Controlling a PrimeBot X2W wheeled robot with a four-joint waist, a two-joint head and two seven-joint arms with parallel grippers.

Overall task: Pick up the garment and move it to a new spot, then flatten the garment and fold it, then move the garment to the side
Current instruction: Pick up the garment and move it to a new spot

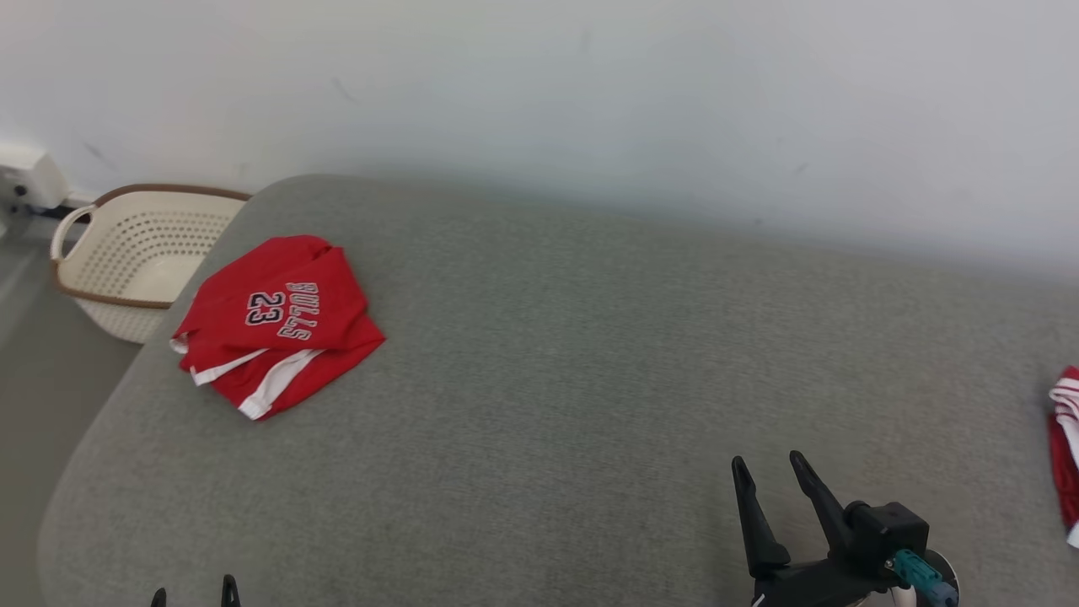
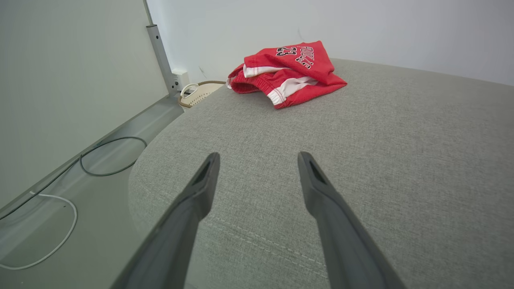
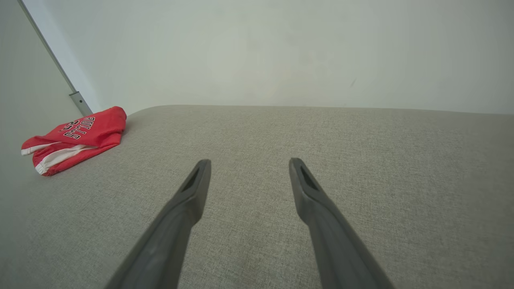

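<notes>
The garment (image 1: 274,323) is a red piece with white stripes and "BULLS 23" lettering, lying folded at the far left of the grey cushioned surface (image 1: 556,354). It also shows ahead of my left gripper (image 2: 258,157) as the garment (image 2: 287,72), and at the left of the right wrist view as the garment (image 3: 74,138). My left gripper (image 1: 194,588) peeks in at the bottom left, open and empty, well short of the garment. My right gripper (image 1: 769,465) stands open and empty at the lower right, far from it; its fingers (image 3: 196,188) hover over bare fabric.
A cream perforated basket (image 1: 135,253) with a brown rim stands on the floor beyond the surface's left end. Another red and white cloth (image 1: 1066,447) lies at the right edge. Cables (image 2: 108,156) run along the floor to the left. A pale wall backs the surface.
</notes>
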